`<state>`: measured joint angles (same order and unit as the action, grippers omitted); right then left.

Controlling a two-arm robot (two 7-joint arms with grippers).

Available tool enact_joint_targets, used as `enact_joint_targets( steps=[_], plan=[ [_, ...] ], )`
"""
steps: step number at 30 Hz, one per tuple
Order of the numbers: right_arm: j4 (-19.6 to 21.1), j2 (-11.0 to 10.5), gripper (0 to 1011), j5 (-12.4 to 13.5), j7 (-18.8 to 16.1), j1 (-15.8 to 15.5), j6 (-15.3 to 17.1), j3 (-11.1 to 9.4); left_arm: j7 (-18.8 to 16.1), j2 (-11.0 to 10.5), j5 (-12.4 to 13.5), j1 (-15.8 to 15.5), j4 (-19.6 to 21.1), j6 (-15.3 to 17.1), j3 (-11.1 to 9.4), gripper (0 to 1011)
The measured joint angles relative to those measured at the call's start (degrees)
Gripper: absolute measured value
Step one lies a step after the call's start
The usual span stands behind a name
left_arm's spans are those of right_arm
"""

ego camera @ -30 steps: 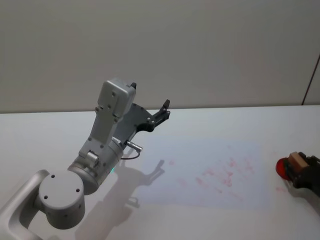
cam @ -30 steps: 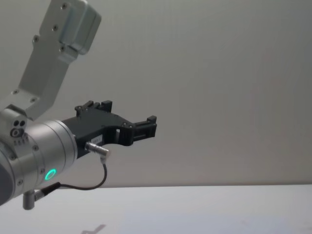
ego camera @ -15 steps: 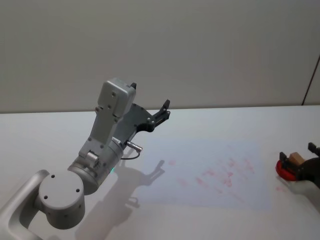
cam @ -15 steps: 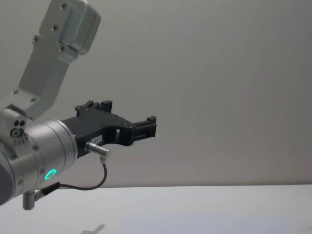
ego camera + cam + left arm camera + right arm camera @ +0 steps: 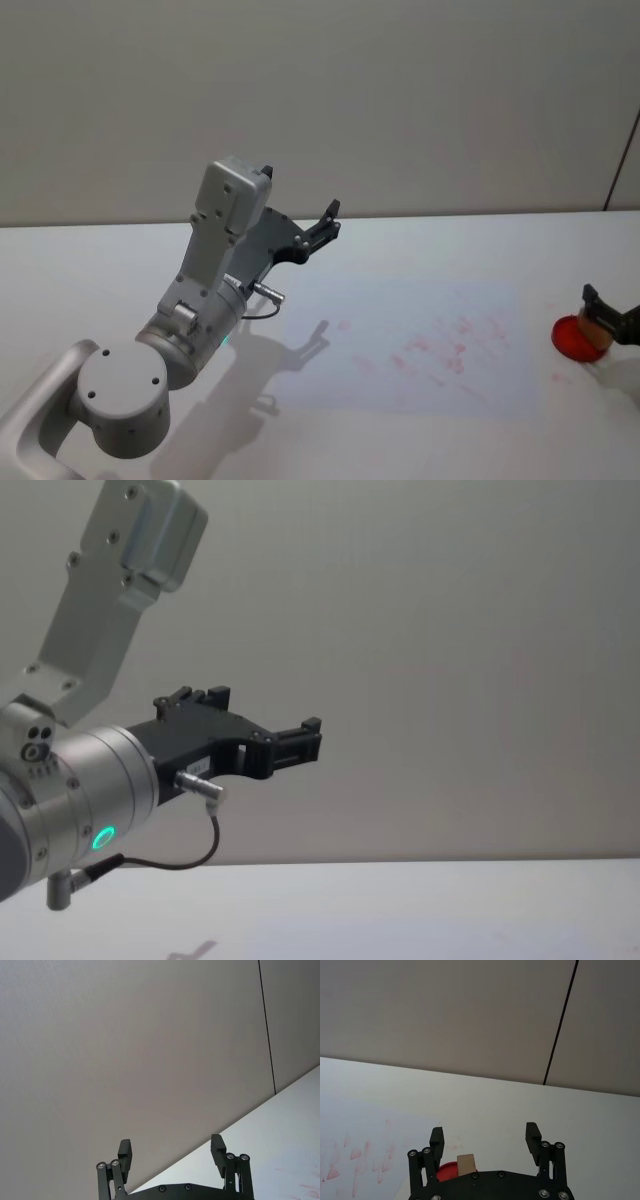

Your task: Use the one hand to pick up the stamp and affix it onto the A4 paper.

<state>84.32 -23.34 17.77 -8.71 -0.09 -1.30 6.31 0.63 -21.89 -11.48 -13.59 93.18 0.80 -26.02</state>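
Hovering at the right edge of the head view, the right gripper has its fingers spread, nothing pinched between them. The stamp stands on a red ink pad, just under the gripper's body and, as far as I can judge, behind the fingertips rather than between them. The right arm is plainly the nearer one. The left gripper, also spread, is parked high at centre-left. The A4 paper lies flat on the white counter, left of the pad, dotted with red marks. A plain wall stands behind.
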Motion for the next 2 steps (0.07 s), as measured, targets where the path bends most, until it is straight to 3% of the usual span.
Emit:
enact_joint_targets(
  steps=[2],
  plan=[
    [0.3, -0.1, 1001, 0.2, 0.3, -0.2, 0.0, -0.1, 0.0, 0.0, 0.0, 0.0, 0.0, 0.0, 0.0, 1001]
  ],
)
